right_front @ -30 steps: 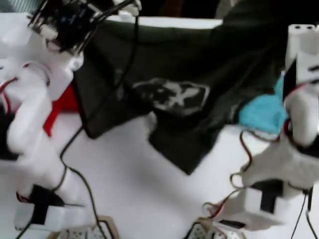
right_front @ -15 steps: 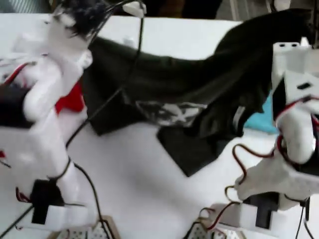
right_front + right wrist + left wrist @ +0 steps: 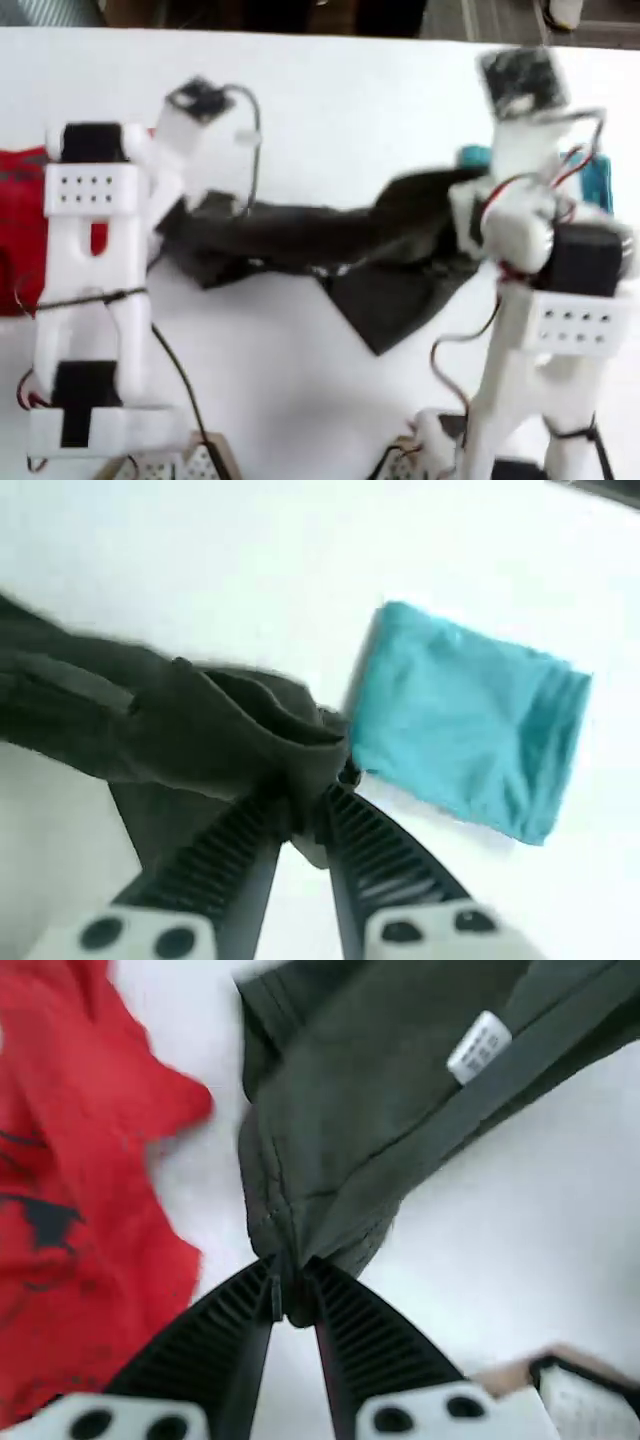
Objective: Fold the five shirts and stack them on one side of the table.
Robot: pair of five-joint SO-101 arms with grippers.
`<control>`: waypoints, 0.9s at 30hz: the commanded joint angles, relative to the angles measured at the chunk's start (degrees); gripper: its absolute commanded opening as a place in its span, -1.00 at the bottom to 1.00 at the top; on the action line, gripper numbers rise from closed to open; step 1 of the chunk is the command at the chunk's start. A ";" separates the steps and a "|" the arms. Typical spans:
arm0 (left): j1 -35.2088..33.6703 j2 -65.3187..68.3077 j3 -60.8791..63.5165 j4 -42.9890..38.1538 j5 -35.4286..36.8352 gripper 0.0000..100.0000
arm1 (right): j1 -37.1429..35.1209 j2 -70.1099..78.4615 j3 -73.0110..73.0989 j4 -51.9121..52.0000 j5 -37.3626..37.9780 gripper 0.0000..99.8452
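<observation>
Across the middle of the white table (image 3: pixel 330 90) a dark green shirt (image 3: pixel 300 235) is drawn out into a long bunched band between the two arms, and a flat flap of it lies on the tabletop toward the near edge. At one end the left gripper (image 3: pixel 293 1295) is clenched on a gathered fold of the fabric, its two black ribbed fingers (image 3: pixel 225 1330) pressed together with the cloth pinched at their tips. A small white sewn-in label (image 3: pixel 480 1047) shows on the dark green shirt, farther from that grip. Just beside this end lies a red shirt (image 3: pixel 70 1190), crumpled and unfolded, with a dark print on it. In the high view it sits at the table's left edge, partly behind the left arm. At the other end the right gripper (image 3: pixel 308 815) is likewise clamped on a bunched edge of the dark green shirt, with cloth caught between its fingertips. A folded teal shirt (image 3: pixel 465 720) lies flat on the table just beside that grip. Whether its near edge touches the dark fabric or only comes close, I cannot tell. In the high view the teal shirt peeks out from behind the right arm.
</observation>
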State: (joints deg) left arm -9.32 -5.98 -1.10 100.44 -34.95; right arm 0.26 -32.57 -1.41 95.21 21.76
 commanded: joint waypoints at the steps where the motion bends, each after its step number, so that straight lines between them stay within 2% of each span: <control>1: -2.73 -0.97 10.95 -5.27 -2.37 -0.95 | -0.75 -9.89 24.53 -10.33 3.87 -0.96; 5: -5.45 -0.88 23.69 -14.15 -2.55 -0.95 | -1.10 -15.69 46.15 -20.44 7.56 -0.96; 9: -6.42 -0.88 33.45 -20.84 -2.20 -0.95 | -1.10 -16.22 56.18 -24.57 10.73 -0.96; 19: -9.67 -0.44 50.33 -40.62 -1.93 -0.95 | -8.75 -16.66 61.71 -19.65 25.05 -0.96; 23: -9.67 -0.70 50.51 -41.23 -1.93 -0.95 | -9.80 -16.75 61.01 -17.19 28.40 -0.96; 27: -9.58 -0.53 50.51 -41.32 -1.85 -0.95 | -5.93 -16.75 56.97 -13.93 28.57 -0.89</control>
State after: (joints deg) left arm -18.29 -6.68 49.10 61.05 -37.05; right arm -8.26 -47.78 59.34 79.30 49.80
